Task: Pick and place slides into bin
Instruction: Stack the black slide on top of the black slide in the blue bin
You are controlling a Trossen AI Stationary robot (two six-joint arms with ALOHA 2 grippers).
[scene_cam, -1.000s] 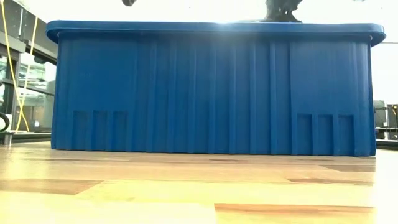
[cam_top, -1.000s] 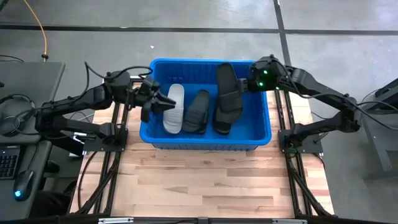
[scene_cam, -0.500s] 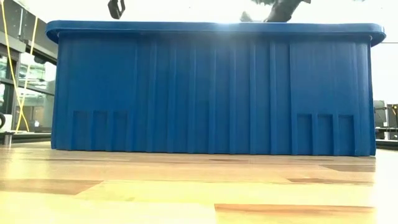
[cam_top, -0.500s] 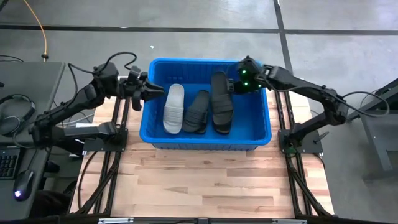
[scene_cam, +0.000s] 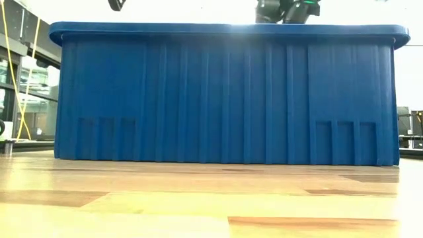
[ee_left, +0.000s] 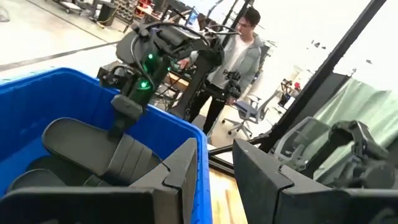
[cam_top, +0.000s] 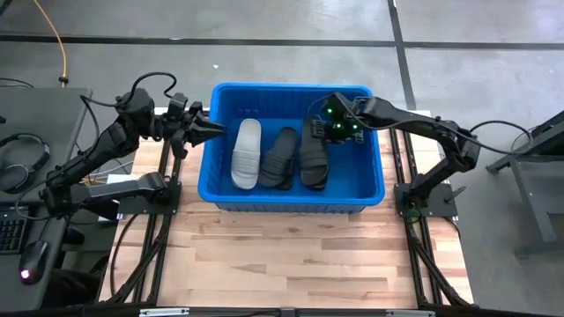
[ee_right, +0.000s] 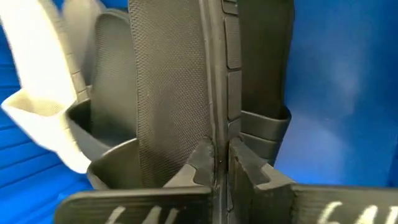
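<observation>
We see the right pincer (cam_top: 324, 129) pinching a black slide (cam_top: 314, 157) inside the bin (cam_top: 381, 176); the left pincer (cam_top: 211, 131), slightly spread, hovers at centre-left.

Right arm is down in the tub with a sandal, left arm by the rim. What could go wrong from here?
1. The right gripper, shut on the black wide-strap slide, may drag it back out of the bright blue ribbed plastic bin if it lifts before opening.
2. The left gripper, empty beside the bin's rim, could clip it if it swings inward.
</observation>
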